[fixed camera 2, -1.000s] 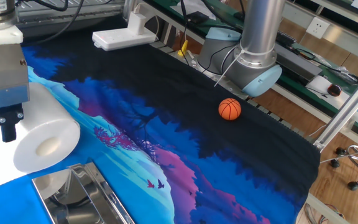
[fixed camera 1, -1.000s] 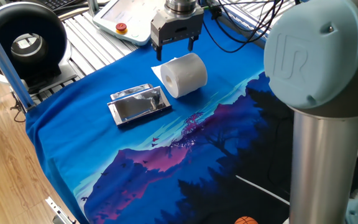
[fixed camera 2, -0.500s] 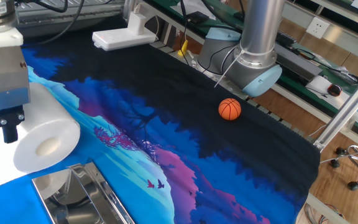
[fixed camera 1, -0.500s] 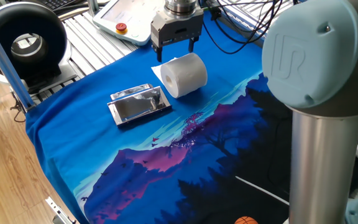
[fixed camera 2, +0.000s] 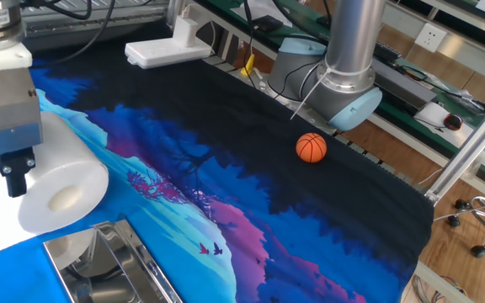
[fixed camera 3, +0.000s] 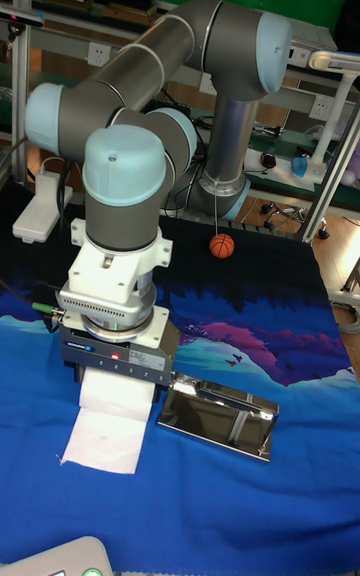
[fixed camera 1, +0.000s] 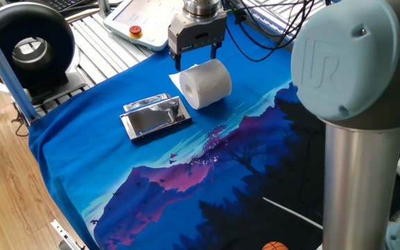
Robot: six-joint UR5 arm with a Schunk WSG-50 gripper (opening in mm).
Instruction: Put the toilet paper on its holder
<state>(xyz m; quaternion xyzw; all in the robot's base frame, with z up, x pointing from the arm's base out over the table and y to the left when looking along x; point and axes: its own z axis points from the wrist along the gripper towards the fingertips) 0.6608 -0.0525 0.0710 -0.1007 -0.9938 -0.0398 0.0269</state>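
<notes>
Since the earlier frames almost nothing has shifted: the gripper [fixed camera 1: 195,54] has crept a touch downward in the one fixed view, and the big grey arm joint at the right edge has slid slightly left. The toilet paper [fixed camera 1: 205,83] has not moved. It lies on its side on the blue cloth [fixed camera 1: 151,173], upper middle of the frame, with its loose sheet [fixed camera 3: 104,436] trailing flat out to its left. The holder [fixed camera 1: 156,116] sits just beside it, lower left, apart from the roll and bare. The gripper hangs right above the roll's far end with its fingers [fixed camera 2: 18,179] spread and pinching nothing. By my judgement the step in hand is the approach to grasp; next it must descend so the fingers straddle the roll, then close.
</notes>
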